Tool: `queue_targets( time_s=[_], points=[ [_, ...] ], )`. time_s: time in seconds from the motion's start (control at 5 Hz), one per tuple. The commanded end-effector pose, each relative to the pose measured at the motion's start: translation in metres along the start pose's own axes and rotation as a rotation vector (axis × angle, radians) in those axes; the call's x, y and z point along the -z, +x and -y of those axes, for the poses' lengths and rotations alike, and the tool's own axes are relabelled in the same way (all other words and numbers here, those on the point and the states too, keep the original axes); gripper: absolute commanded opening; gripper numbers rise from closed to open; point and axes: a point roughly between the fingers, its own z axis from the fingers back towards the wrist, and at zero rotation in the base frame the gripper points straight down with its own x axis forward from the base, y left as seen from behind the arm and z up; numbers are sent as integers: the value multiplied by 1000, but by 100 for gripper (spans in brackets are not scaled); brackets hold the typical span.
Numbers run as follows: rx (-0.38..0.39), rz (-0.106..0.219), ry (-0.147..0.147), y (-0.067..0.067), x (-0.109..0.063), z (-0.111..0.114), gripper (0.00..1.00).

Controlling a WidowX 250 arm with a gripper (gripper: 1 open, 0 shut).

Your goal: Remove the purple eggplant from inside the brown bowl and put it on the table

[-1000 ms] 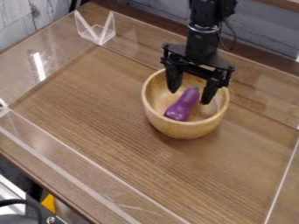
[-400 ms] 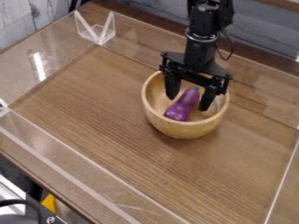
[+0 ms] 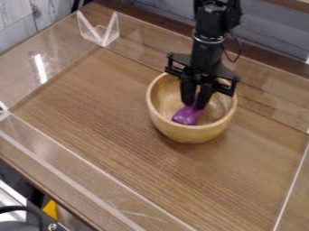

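Observation:
The brown bowl [image 3: 160, 115] sits right of centre on the table [image 3: 97, 108]. Inside it lies the purple eggplant [image 3: 186, 115], with only its lower end showing below the fingers. My gripper [image 3: 198, 97] reaches straight down into the bowl, and its black fingers have drawn close together around the eggplant's upper part. The eggplant still rests in the bowl.
Clear acrylic walls [image 3: 49, 50] run along the table's edges. A folded clear stand [image 3: 99, 29] sits at the back left corner. Bare wood-grain surface lies left of and in front of the bowl.
The fingers, spread wide over the eggplant in both earlier frames, have now pinched inward onto it. The arm has stayed in place and the eggplant has not lifted.

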Motion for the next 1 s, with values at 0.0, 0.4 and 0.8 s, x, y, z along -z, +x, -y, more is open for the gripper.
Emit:
queue_targets(
  time_s=[0.0,0.4,0.8],
  points=[
    [-6,39,-11,0,-18,-2,0],
    [-12,67,-26,-1,-41,-5,0],
    [-28,104,-56,0,-72,-9,0]
  ],
)
